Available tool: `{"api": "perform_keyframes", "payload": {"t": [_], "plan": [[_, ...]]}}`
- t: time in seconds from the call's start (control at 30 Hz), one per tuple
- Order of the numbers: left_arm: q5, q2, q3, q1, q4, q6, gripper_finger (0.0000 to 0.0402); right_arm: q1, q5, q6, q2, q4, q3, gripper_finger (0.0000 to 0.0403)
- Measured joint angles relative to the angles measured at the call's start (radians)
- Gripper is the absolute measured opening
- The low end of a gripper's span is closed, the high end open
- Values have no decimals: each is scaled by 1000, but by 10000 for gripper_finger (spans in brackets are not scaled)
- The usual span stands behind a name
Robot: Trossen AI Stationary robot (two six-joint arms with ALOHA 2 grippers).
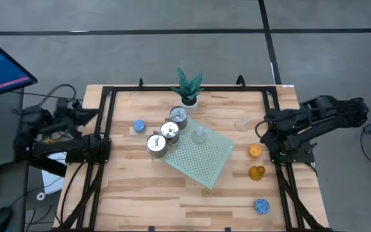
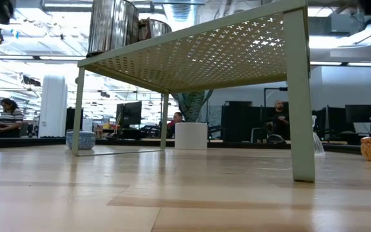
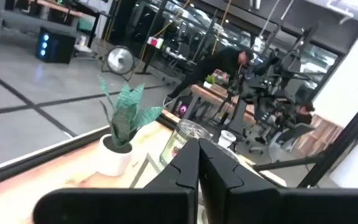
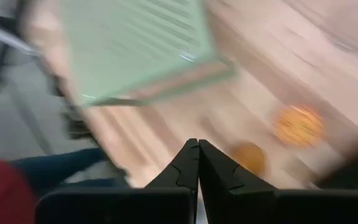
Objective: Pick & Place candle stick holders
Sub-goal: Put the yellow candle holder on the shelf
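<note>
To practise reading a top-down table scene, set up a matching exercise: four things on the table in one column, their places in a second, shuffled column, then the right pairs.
Things:
1. Three silver holders
2. Plant in white pot
3. Blue bumpy holder
4. Amber holder

Places:
A. Bare wood at the table's far edge, behind the green rack
B. Near right corner of the table
C. On the rack's left part, in a row
D. Bare wood right of the rack, just nearer than the orange holder

Pairs: 1-C, 2-A, 3-B, 4-D
</note>
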Motion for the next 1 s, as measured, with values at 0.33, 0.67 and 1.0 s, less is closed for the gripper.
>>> {"api": "perform_keyframes", "payload": {"t": [0.33, 0.67, 1.0], "plan": [[1, -3, -171, 0, 124, 17, 4, 67, -17, -8, 163, -156, -44, 0], [14, -8, -310, 0, 206, 24, 4, 206, -140, -106, 326, -95, -119, 16], [28, -9, -399, 0, 311, 21, 5, 408, -98, 63, 362, -56, -119, 216]]}}
